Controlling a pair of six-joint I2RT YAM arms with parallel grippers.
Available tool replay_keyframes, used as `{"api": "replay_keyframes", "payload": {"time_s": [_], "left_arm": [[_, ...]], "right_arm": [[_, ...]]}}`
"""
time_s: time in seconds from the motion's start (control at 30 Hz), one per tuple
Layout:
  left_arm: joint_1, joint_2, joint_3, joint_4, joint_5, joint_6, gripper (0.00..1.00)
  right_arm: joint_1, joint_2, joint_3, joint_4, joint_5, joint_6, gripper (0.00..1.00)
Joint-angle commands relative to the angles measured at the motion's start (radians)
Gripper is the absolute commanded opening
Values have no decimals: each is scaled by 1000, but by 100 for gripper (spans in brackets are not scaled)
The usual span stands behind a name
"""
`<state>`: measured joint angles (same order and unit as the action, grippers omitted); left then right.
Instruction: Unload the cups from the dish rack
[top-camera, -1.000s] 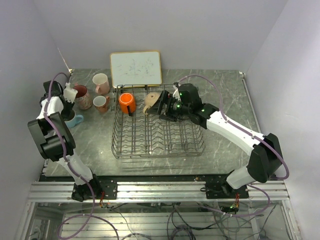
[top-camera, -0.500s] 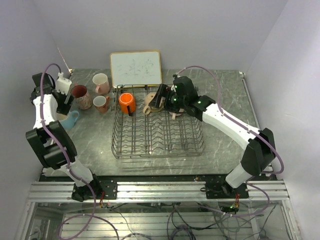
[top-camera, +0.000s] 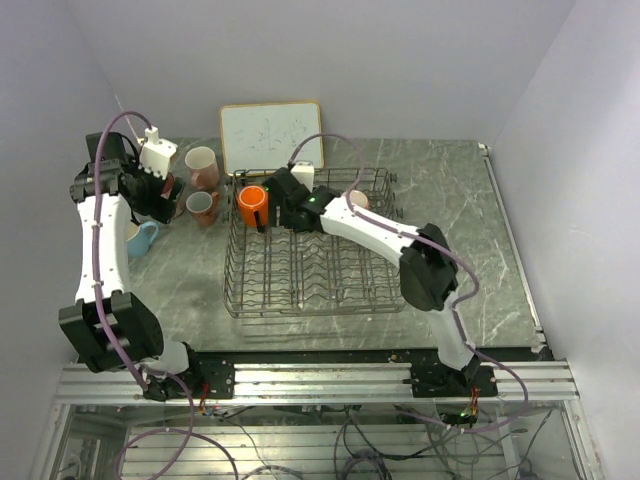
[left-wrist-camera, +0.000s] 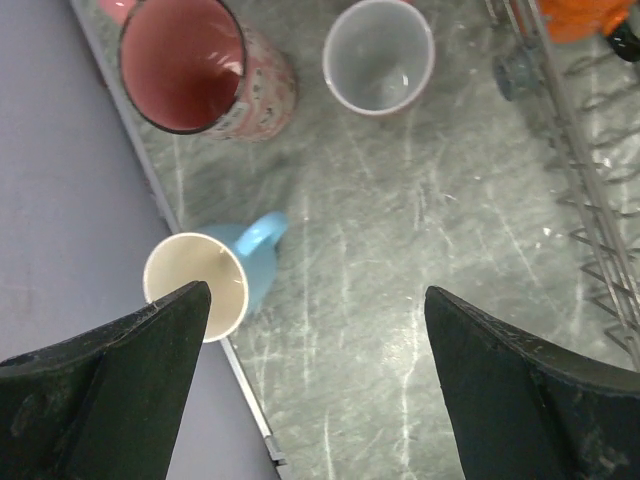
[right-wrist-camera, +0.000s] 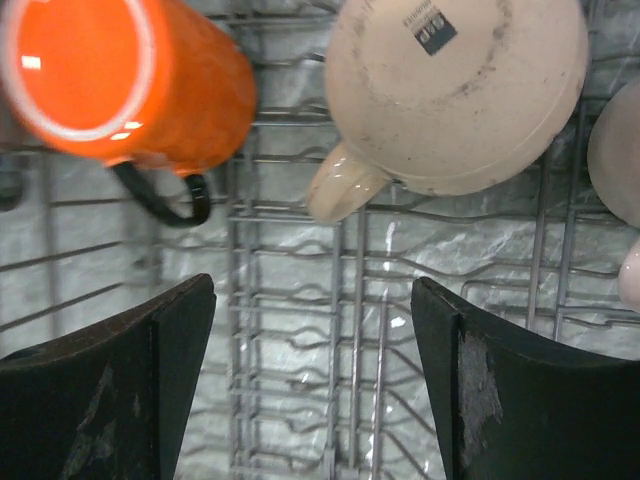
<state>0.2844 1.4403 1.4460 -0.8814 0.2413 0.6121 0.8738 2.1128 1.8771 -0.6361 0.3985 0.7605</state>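
Now, right hand (right-wrist-camera: 312, 292), spread wide, above orange cup (right-wrist-camera: 130, 80) and beige cup (right-wrist-camera: 460, 90).

Dish rack (top-camera: 300, 290) centred on table (top-camera: 460, 210); 3 cups (right-wrist-camera: 455, 90) at far end; 4 mugs (top-camera: 203, 207) left; whiteboard (top-camera: 272, 137) behind.

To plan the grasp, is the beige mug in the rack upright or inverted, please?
Inverted: the beige mug shows its labelled base upward in the right wrist view.

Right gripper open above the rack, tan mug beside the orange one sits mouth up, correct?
No: the right wrist view shows the tan mug base up, not mouth up. The right gripper is open above the dish rack, with the orange mug beside the tan one.
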Motion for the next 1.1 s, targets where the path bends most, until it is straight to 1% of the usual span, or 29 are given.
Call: {"api": "replay_keyframes", "payload": {"time_s": [0.0,0.13,0.27,0.47,0.67,0.87,1.07], "left_arm": [[-13,-42,-26,-80,63,-35,100],[-14,-73,-49,-75,67,-29,100],[-14,-84,-58,-73,61,-20,100],[-14,-87,-51,-69,75,-33,100],[-13,-100,-32,-70,76,-31,100],[-14,-108,-14,-79,89,-32,100],[-14,-127,-25,-69,100,-34,100]], "right_arm": [[-2,100,81,-86,159,36,78],[4,152,126,-66,183,36,75],[15,197,181,-82,214,30,73],[16,225,171,-41,237,43,66],[20,261,195,-67,282,54,58],[25,229,137,-71,336,57,50],[28,131,-8,-13,370,49,40]]}}
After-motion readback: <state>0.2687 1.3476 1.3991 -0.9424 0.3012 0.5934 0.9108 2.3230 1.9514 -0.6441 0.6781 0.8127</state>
